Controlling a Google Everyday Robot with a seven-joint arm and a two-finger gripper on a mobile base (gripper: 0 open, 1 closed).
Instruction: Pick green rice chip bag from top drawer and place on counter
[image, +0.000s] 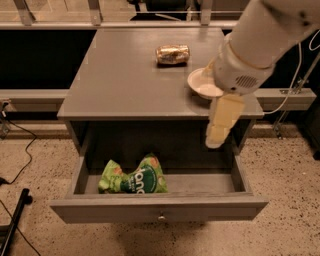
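- Top drawer (100, 212): pulled open, front panel is the nearest thing to cam. It sits below and mostly left of the gripper (215, 141); round knob (161, 217) mid-panel, down-left of it.
- Green rice chip bag (134, 177): lying crumpled on the drawer floor, left-of-centre, logo facing up. Low and left of the gripper, well apart, no contact.
- Gripper: cream-coloured, hangs pointing down off the white arm (260, 40), which comes in from top right. Tip is over the drawer's right rear corner, in front of the counter's front edge. Open vs closed: can't tell from this angle. It isn't on the bag.
- Counter (125, 80): cabinet top, lower than the gripper tip.
- White bowl (200, 86): on the counter's right side, just behind the gripper, partly hidden by the arm.
- Gold-brown can (172, 54): on its side, further back on the counter, behind and left of the gripper.
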